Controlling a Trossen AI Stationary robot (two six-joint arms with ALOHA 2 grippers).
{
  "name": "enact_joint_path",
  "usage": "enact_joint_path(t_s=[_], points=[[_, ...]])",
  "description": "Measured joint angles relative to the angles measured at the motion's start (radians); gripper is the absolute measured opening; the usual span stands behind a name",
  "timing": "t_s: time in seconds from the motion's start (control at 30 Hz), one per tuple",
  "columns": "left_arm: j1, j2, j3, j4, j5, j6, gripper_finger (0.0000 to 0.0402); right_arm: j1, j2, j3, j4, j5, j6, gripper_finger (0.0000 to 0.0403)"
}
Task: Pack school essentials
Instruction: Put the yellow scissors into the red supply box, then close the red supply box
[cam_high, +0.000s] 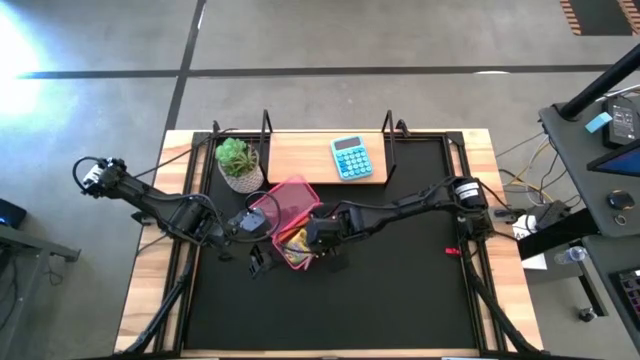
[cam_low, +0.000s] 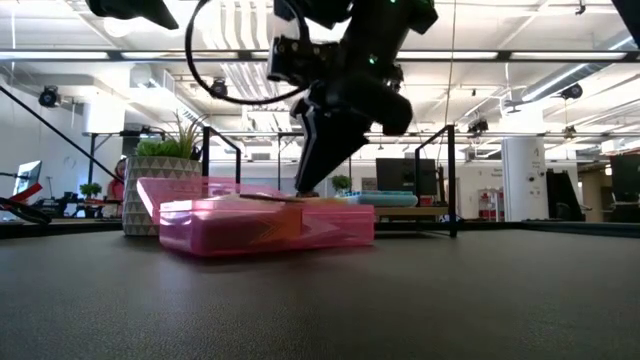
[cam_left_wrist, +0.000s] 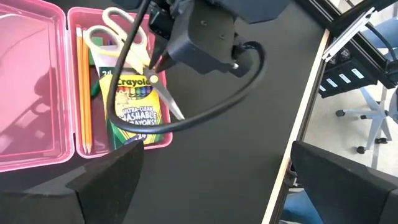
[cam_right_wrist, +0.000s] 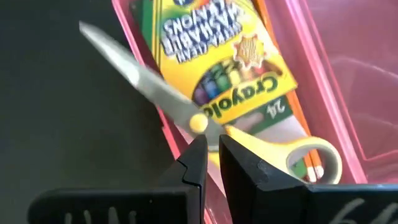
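My right gripper sits low over the open pink pencil case, just left of the table's centre in the high view, and my fingers are pinched nearly together on the yellow-handled scissors near their pivot. The scissors lie slantwise across the yellow-green crayon box — the blades jut out over the case's wall above the black mat, the handle loops rest inside the tray. Two orange pencils lie lengthwise along the tray's far wall beside the crayon box, and a green edge shows under the box, though I cannot tell what it belongs to. The case's lid is open, tilted up beside the tray. My left gripper hovers near the case at about 8 o'clock from it, fingers spread apart and holding nothing. At 12 o'clock on the wooden board rests the light-blue calculator, with the potted plant at 11 o'clock
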Motion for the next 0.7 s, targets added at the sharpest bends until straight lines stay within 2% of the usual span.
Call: enact_joint_path(t_s=[0.2, 0.47, 0.7], points=[[0.000, 0.000, 0.000, -0.001, 0.000, 0.000, 0.0389, 0.000, -0.027, 0.010, -0.027, -0.001, 0.007, 0.0033], [0.000, 0.000, 0.000, -0.006, 0.000, -0.001, 0.0389, -0.002, -0.045, -0.006, -0.177, -0.001, 0.012, 0.0033], [0.000, 0.000, 0.000, -0.010, 0.000, -0.001, 0.0389, -0.010, -0.045, -0.015, -0.176, -0.001, 0.141, 0.0056]])
